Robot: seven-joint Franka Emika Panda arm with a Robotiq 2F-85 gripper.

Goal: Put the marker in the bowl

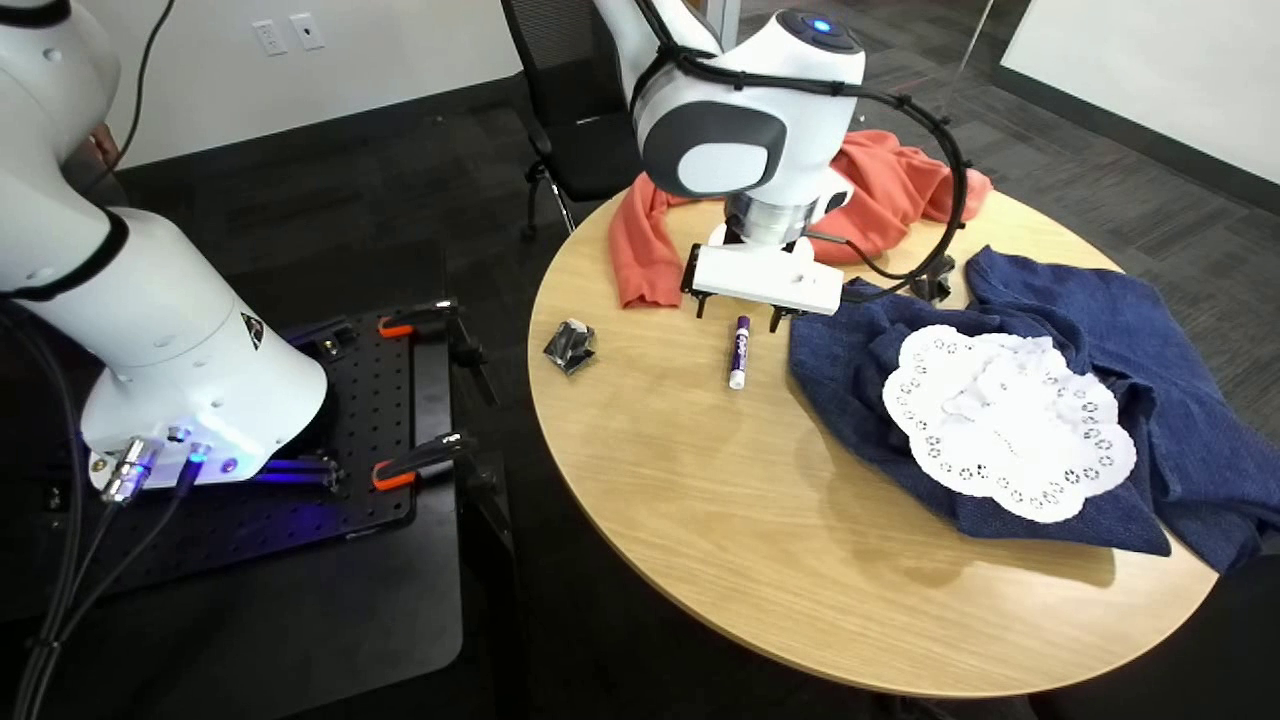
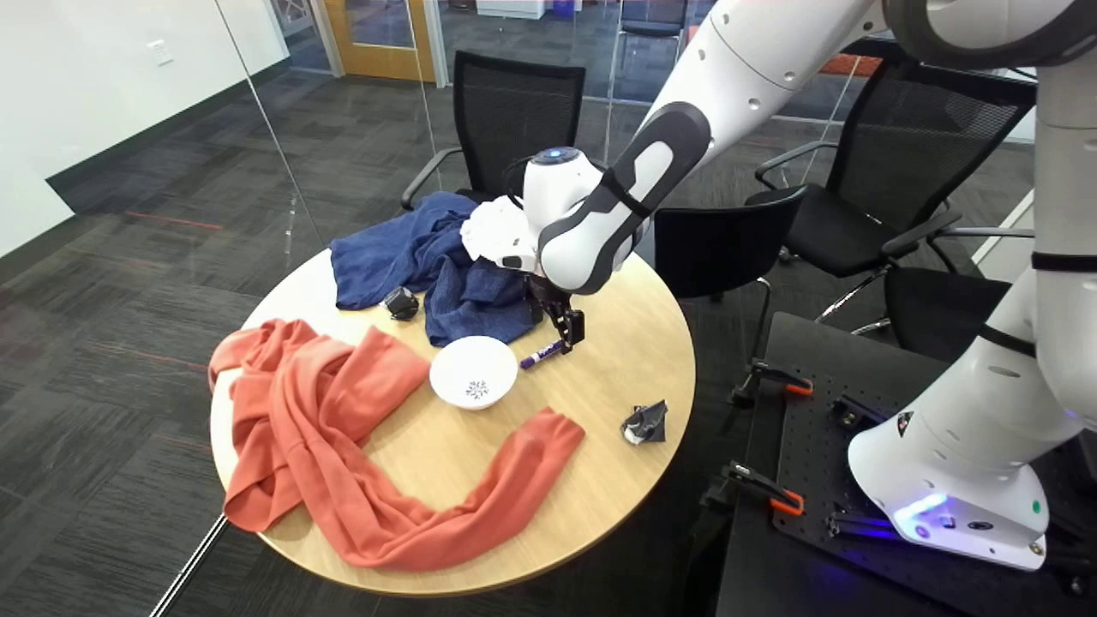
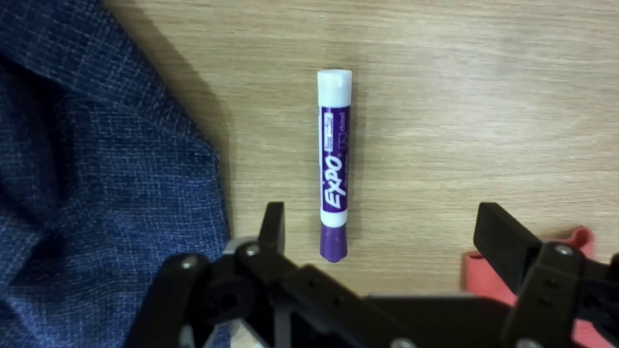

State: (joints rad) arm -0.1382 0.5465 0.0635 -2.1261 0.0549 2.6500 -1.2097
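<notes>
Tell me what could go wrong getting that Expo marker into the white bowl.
In the wrist view the marker appears nearer one finger of the open tool; if truly off-centre, closing might push or roll it.
The navy cloth lies beside the marker on that same side, so the finger could snag it coming down.
In an exterior view, the bowl stands close to the orange cloth; a wide release might drop the marker there.
</notes>
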